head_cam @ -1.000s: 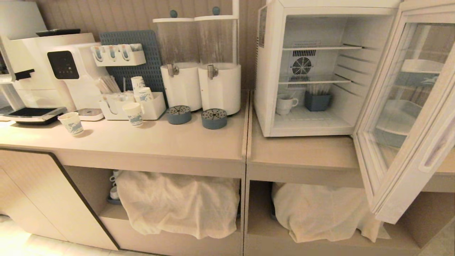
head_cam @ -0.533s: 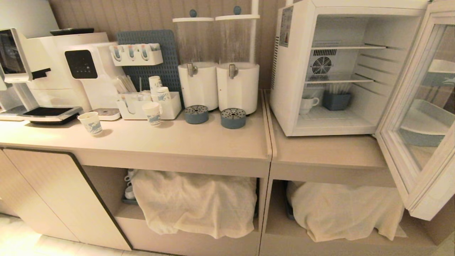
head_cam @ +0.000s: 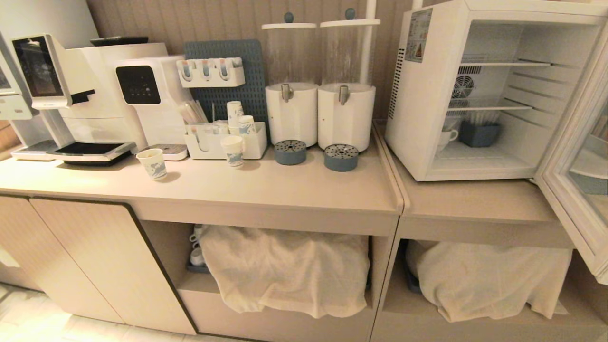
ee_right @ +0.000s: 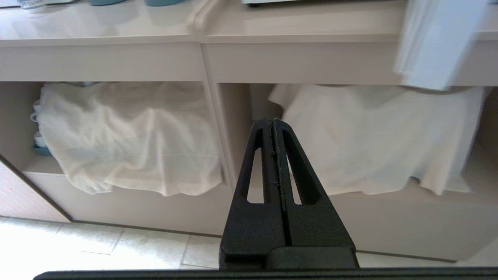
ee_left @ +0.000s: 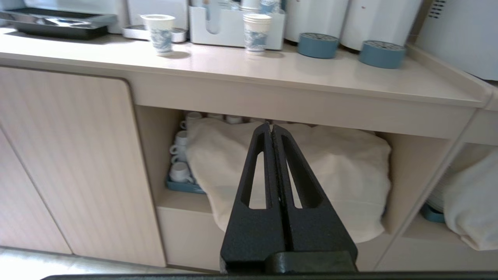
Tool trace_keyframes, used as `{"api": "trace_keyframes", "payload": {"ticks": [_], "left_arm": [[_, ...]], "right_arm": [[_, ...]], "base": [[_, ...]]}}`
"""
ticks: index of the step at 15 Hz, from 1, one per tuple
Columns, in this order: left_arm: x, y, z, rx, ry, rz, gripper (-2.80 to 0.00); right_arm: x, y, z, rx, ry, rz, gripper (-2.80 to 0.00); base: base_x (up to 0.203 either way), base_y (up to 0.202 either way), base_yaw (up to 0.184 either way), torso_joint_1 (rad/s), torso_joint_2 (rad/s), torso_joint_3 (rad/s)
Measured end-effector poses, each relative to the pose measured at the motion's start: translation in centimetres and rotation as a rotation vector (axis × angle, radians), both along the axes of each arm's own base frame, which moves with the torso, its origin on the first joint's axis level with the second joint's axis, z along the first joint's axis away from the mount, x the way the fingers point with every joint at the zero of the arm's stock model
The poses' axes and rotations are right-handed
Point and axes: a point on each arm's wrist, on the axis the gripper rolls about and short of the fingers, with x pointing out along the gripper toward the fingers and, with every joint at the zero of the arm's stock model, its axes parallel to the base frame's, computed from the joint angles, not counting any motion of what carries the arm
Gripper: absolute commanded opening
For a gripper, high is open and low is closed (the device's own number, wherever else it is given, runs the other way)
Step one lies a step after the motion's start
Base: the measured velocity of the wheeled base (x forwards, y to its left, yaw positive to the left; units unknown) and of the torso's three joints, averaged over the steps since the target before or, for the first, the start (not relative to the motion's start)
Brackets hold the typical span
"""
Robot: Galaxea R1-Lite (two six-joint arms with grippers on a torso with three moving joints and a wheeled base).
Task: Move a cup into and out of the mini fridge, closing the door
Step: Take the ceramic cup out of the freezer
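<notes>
The white mini fridge [head_cam: 418,104] stands on the right counter with its glass door [head_cam: 577,156] swung wide open toward me. The white cup [head_cam: 445,138] sits on the fridge floor at the left, handle to the right, beside a grey-blue box [head_cam: 479,134]. Neither arm shows in the head view. My left gripper [ee_left: 270,127] is shut and empty, held low in front of the open shelf under the counter. My right gripper [ee_right: 273,122] is also shut and empty, low before the divider between the two lower shelves. The door's bottom corner [ee_right: 432,50] hangs over the counter edge.
Two white drink dispensers [head_cam: 319,111] with blue drip cups [head_cam: 340,157], paper cups [head_cam: 152,164], an organiser tray [head_cam: 256,142] and a coffee machine [head_cam: 85,95] line the left counter. Cream cloths [head_cam: 289,270] cover the lower shelves; white mugs [ee_left: 179,155] on a blue tray peek out.
The whole head view has shifted right: the fridge and open door now sit further right and partly out of frame. That is my camera moving; nothing on the counter moved.
</notes>
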Motion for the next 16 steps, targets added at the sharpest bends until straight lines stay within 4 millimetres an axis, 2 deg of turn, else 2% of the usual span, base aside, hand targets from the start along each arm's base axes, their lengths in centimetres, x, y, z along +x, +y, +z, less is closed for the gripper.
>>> {"api": "trace_keyframes", "payload": {"ticks": [2, 9, 16], "left_arm": [[0.0, 0.0, 0.0, 0.0, 0.0, -0.001, -2.8], [0.0, 0.0, 0.02, 0.006, -0.002, 0.001, -2.8], [0.0, 0.0, 0.02, 0.005, -0.002, 0.0, -2.8]], "right_arm": [[0.0, 0.0, 0.0, 0.0, 0.0, -0.001, -2.8], [0.0, 0.0, 0.01, 0.0, 0.0, 0.0, -2.8], [0.0, 0.0, 0.0, 0.0, 0.0, 0.0, -2.8]], "base": [[0.0, 0.091, 0.004, 0.002, 0.0, 0.001], [0.0, 0.0, 0.0, 0.0, 0.0, 0.0], [0.175, 0.0, 0.002, 0.006, 0.0, 0.0]]}}
